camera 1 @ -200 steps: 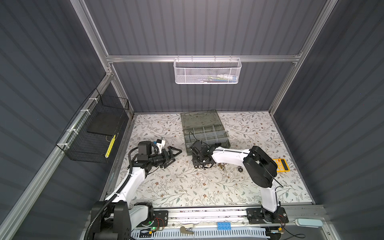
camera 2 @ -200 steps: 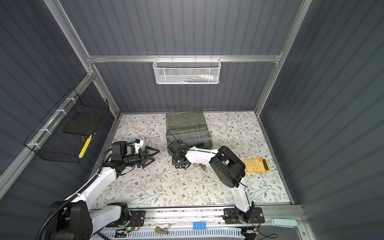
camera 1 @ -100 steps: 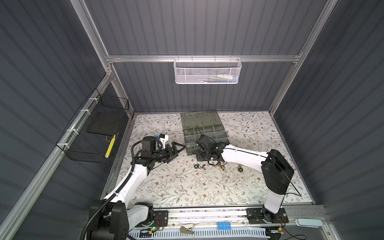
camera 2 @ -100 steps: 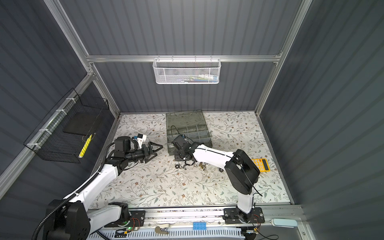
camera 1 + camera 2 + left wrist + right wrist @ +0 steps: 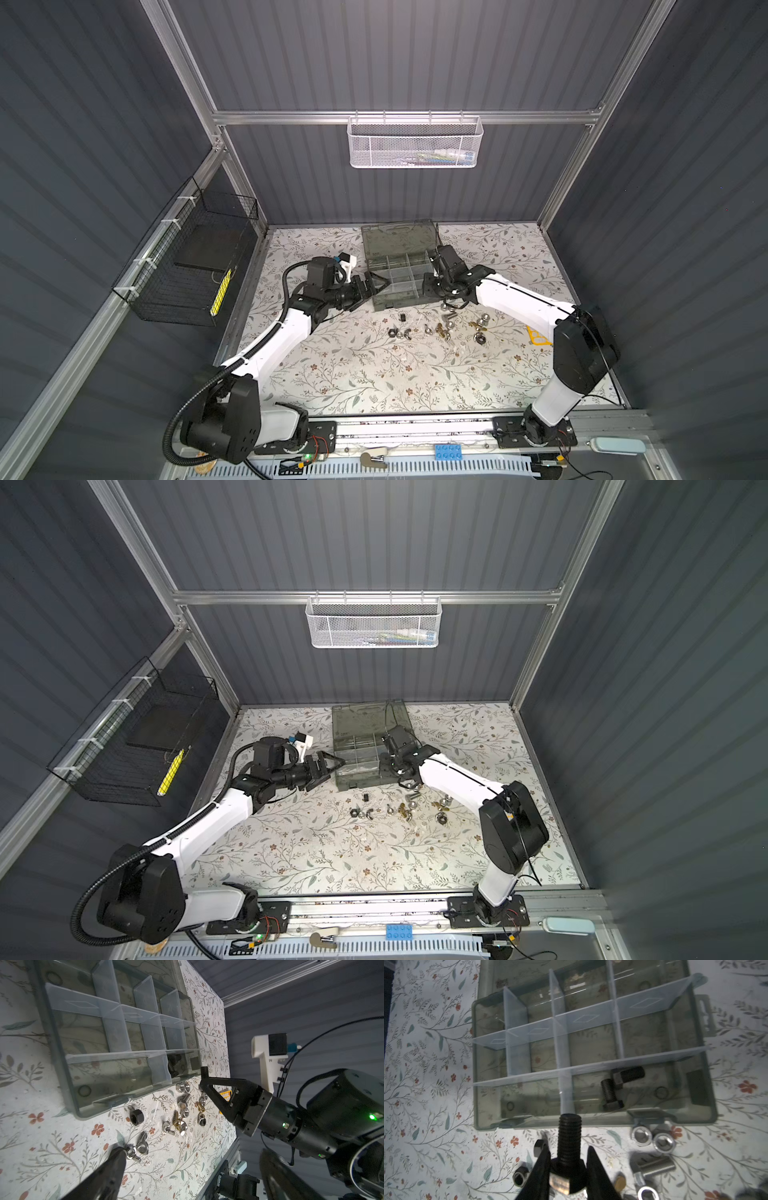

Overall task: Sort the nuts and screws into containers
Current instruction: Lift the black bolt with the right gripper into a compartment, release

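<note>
On the floral tabletop, left to right: the left gripper (image 5: 374,286) hovers beside the organiser case (image 5: 399,303), jaws spread wide and empty. The case's lid lies open flat behind it. Inside, two black bolts (image 5: 610,1091) already lie in the near-row compartment on the right arm's side. The other compartments, seen through glare on the clear dividers, appear empty.

At the case's near wall the right gripper (image 5: 568,1154) pinches a third black bolt (image 5: 569,1136) by its hex head, threaded shank pointing toward the case. We judge the sorting barely begun. The remaining screws and nuts (image 5: 440,328) include silver nuts, wing nuts, brass pieces and black nuts. They lie scattered on the table just in front of the case, and no nut has been binned.

Only the wrist cameras reveal the bolts, both the stored pair and the held one. In both top views they are hidden by the arm or too small for us to make out. Those top views alone show the two arms flanking the case.
</note>
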Controlling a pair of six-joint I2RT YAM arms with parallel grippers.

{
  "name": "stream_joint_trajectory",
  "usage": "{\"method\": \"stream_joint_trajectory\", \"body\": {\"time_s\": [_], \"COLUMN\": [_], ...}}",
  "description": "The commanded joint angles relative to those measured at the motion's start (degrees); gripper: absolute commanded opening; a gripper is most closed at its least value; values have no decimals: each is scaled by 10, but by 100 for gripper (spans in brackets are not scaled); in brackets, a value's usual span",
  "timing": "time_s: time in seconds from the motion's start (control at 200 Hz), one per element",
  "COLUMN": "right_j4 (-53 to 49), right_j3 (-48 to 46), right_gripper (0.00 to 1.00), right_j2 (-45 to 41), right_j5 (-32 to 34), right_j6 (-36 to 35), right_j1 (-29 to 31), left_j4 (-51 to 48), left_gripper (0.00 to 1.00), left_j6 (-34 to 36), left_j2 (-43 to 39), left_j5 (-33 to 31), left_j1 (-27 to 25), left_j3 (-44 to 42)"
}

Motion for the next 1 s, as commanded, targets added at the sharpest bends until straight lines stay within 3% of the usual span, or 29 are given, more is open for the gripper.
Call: {"method": "stream_joint_trajectory", "body": {"time_s": [0.0, 0.32, 0.996], "right_j4": [-1, 10, 33], "right_j3": [-9, -15, -5], "right_gripper": [18, 18, 27], "right_j2": [-3, 34, 99], "right_j5": [-16, -41, -72], "right_j6": [-22, -36, -58], "right_j1": [-22, -75, -130], "left_j4": [7, 19, 7], "left_gripper": [100, 100, 100], "left_j6": [16, 24, 39], "left_j2": [28, 116, 238], "left_j5": [-27, -49, -46], "left_j1": [-28, -81, -115], "left_j3": [37, 98, 202]}}
